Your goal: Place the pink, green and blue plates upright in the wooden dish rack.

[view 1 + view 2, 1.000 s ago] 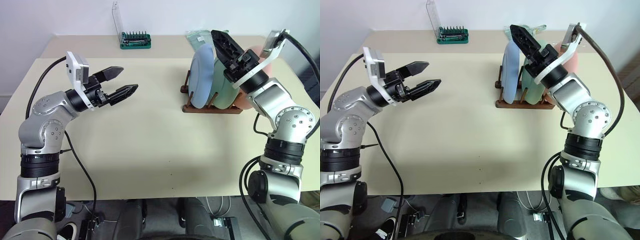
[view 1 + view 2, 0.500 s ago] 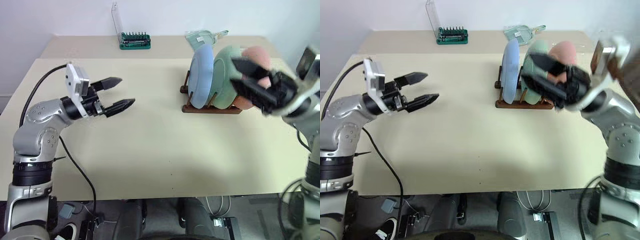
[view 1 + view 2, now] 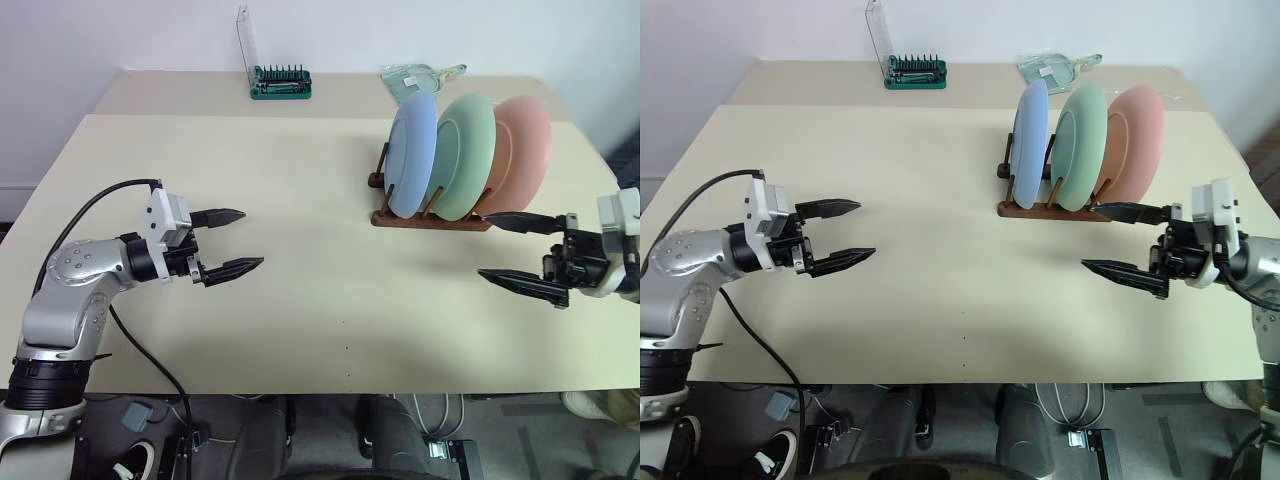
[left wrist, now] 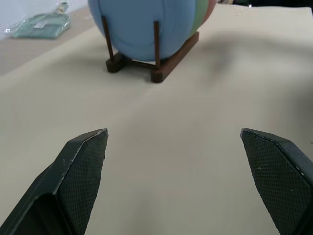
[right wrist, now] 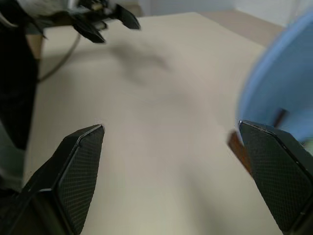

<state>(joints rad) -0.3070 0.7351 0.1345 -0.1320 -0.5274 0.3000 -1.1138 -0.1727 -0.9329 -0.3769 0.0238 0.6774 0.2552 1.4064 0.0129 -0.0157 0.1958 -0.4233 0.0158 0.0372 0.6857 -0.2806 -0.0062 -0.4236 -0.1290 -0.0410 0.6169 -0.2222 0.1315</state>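
Over on the left side of the tabletop (image 3: pixel 300 330), the left pincer (image 3: pixel 234 240) hangs a bit above the surface with its two black fingers spread wide apart, nothing between them and nothing touching them. It points across toward the middle of the tabletop. Same story on the right: the right pincer (image 3: pixel 516 250) is spread just as wide, empty, aimed back toward the left one, with its upper finger near the rack's front end but not touching it.

Toward the far right of the tabletop sits the rack (image 3: pixel 430 218), dark brown, and all three plates are standing upright in it between the pegs. Blue plate (image 3: pixel 411 153) is the leftmost, green plate (image 3: pixel 463 155) in the middle, pink plate (image 3: pixel 518 150) on the right, each one leaning slightly and overlapping the next from this angle. From the left wrist view you can see the blue plate (image 4: pixel 142 24) held between two slim pegs, with the rack's rails flat on the surface.

Behind all that, on the far strip of tabletop, there's a green bit holder (image 3: pixel 280 82) with its clear lid standing up, and a clear plastic packet (image 3: pixel 420 75) lying just behind the plates. Between the two pincers it's bare surface, so nothing stands in the way of either one.
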